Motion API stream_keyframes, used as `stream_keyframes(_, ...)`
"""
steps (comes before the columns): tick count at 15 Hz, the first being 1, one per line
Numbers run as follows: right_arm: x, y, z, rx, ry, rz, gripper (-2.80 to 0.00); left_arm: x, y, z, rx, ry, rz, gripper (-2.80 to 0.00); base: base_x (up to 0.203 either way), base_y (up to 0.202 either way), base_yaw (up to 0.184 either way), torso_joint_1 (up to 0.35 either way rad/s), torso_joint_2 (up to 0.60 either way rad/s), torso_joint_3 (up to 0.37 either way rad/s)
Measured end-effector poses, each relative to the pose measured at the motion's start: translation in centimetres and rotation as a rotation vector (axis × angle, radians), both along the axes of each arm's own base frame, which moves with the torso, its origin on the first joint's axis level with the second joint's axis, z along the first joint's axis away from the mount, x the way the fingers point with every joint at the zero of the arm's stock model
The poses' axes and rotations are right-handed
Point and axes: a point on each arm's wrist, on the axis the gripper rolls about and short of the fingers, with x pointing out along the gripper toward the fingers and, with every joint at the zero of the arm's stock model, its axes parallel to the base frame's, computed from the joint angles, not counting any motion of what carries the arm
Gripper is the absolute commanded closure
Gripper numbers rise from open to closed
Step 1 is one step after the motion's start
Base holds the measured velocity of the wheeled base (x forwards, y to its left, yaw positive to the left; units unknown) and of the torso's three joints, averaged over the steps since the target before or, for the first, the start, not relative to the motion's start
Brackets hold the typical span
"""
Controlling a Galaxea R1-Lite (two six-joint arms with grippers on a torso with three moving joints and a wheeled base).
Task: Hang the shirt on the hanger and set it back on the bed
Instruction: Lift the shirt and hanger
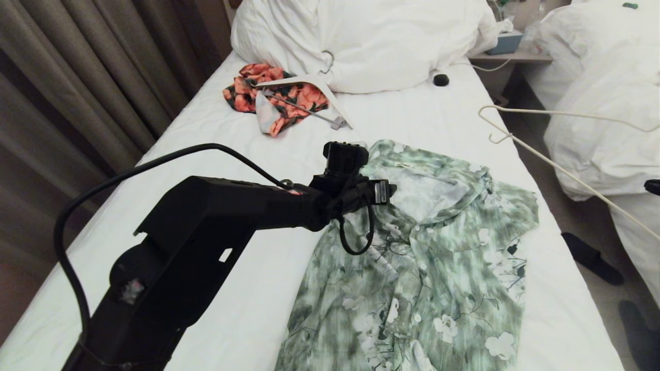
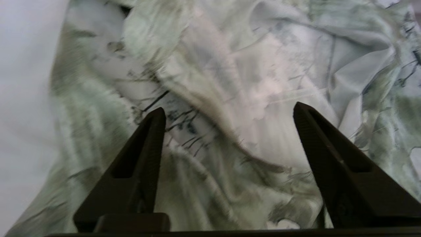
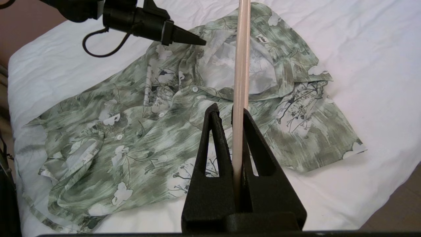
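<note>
The green-and-white flower-print shirt [image 1: 438, 257] lies spread on the bed's white sheet [image 1: 412, 113], collar toward the pillows. My left gripper [image 2: 228, 108] hovers open just above the fabric beside the collar [image 3: 227, 65], with nothing between its fingers; in the head view it [image 1: 384, 191] sits at the shirt's left shoulder. My right gripper [image 3: 230, 110] is shut on a bar of the thin cream hanger [image 3: 241, 49]. It holds the hanger in the air over the bed's right edge, where the hanger [image 1: 546, 161] shows with one end pointing left.
An orange-and-black floral garment [image 1: 281, 95] on a thick white hanger [image 1: 309, 78] lies near the big pillows [image 1: 371, 41]. A small black object [image 1: 441, 80] sits by them. A second bed [image 1: 603, 103] stands right, across a narrow aisle with dark shoes [image 1: 593, 257]. Curtains [image 1: 77, 77] hang left.
</note>
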Motion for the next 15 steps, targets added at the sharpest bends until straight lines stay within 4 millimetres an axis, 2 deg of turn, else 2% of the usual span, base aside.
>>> stream_keyframes(8,-0.2,-0.7,-0.3,0.005,0.006,-0.024,0.0,0.4,-2.0,-3.0,-0.026,-0.041,-0.03,-2.8,0.0,0.0,0.0,0.0,0.0,0.0)
stream_keyframes(15,-0.2,-1.1,-0.4,0.006,0.007,-0.034,0.0,1.0,-2.4,-4.6,-0.027,-0.098,-0.037,-2.8,0.0,0.0,0.0,0.0,0.0,0.0)
